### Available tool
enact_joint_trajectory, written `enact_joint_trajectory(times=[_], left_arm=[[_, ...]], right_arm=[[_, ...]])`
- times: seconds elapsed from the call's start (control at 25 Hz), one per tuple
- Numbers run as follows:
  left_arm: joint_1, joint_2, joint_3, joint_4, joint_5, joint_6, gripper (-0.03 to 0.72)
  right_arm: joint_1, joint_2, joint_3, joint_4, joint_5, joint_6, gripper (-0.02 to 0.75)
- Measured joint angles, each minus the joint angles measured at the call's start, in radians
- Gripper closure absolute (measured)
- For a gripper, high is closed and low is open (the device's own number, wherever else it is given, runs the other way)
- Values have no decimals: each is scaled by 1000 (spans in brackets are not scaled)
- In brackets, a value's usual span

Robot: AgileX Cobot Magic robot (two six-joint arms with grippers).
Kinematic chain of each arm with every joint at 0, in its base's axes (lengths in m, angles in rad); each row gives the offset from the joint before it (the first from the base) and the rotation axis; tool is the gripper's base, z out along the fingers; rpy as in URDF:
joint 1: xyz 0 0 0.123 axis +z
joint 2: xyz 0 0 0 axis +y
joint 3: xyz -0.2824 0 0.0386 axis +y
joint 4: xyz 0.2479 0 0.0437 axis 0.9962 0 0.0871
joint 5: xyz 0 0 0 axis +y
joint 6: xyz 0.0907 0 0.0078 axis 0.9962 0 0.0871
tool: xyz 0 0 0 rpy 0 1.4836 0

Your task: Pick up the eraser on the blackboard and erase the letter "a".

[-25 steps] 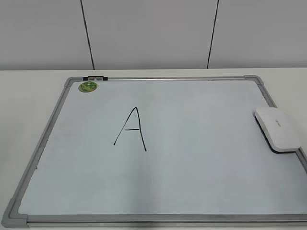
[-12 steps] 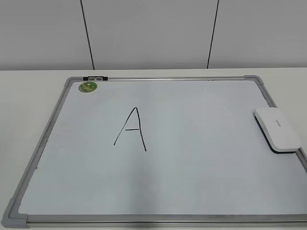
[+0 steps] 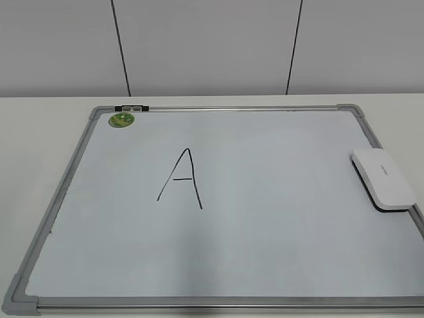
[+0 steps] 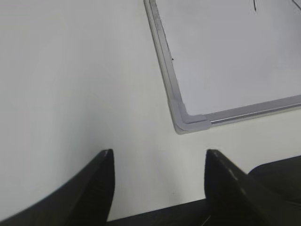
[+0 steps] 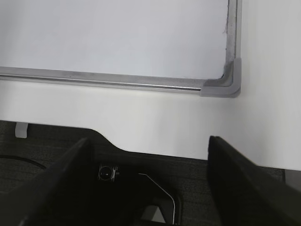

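The whiteboard lies flat on the table. It is a white board with a grey frame and a round green sticker near its far left corner. The white eraser rests on the board's right edge. A tall capital "A" is drawn left of centre. No small letter "a" shows on the board. Neither gripper shows in the exterior view. My left gripper is open and empty above the table, near the board's corner. My right gripper is open and empty near the other front corner.
A white table carries the board, with a grey panelled wall behind. In the right wrist view the table's front edge shows, with dark floor and robot base below it.
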Motion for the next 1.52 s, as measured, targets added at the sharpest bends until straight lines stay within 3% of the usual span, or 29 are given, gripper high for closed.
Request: enact_joint_trajectory(times=[1.04,1.52], left_arm=[[0,-29,15,-8,10,0,248],[166,-215,15,-8,13,0,248]], right_arm=[[24,-20,32,0,-61,-22,183],[-11,-297,32,0,-59,-22,183]])
